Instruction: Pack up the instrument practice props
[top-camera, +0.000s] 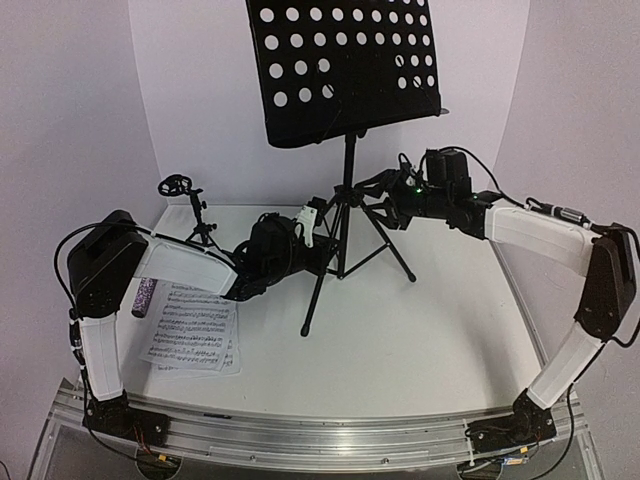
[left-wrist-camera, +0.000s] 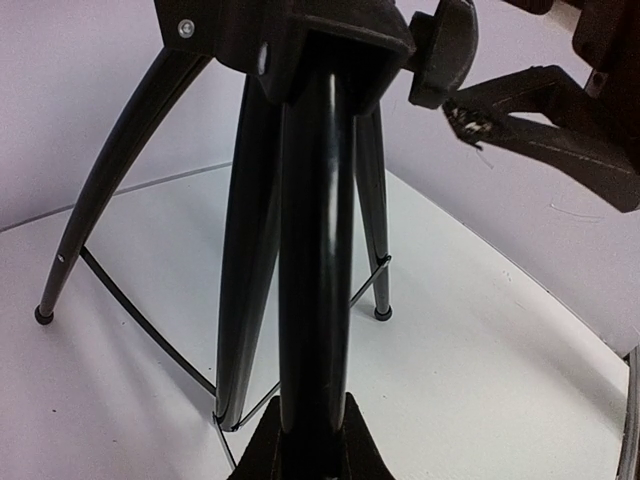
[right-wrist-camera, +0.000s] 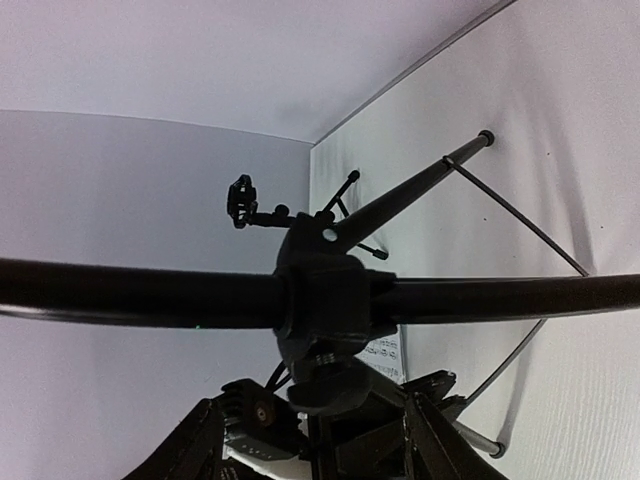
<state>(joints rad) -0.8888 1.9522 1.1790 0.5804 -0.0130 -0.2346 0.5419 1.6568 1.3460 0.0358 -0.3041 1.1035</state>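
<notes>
- Left arm: it rises from the lower left of the top view and reaches toward the centre.
- Microphone (top-camera: 143, 297): glittery purple and lying flat at mid-left, with its upper end hidden beneath the left arm. It lies at the left edge of the sheet-music pages; contact cannot be judged.
- Sheet-music pages (top-camera: 192, 338): white printed sheets lying flat on the worktop (top-camera: 430, 340), at lower left.
- Small mic stand (top-camera: 196, 215): upright on its tripod at left of centre, toward the back wall. Its clip is at the top. It stands apart from the pages and from the large stand.
- Left hand (top-camera: 325, 258) (left-wrist-camera: 318, 450): narrow, clamped on a black tube of the music stand low in the tripod. In the left wrist view the tube runs up the middle of the frame, from between the fingertips.
- Music stand (top-camera: 340, 70) (left-wrist-camera: 315, 250) (right-wrist-camera: 325, 300): upright at the centre, with its perforated desk at the top and its three legs spread on the worktop.
- Right hand (top-camera: 387, 200) (right-wrist-camera: 320, 440): partly open, right of centre at the tripod hub. Its fingers (right-wrist-camera: 205, 440) stand either side of the hub's knob (right-wrist-camera: 335, 385) (left-wrist-camera: 445, 50), with a gap visible, so nothing is gripped.
</notes>
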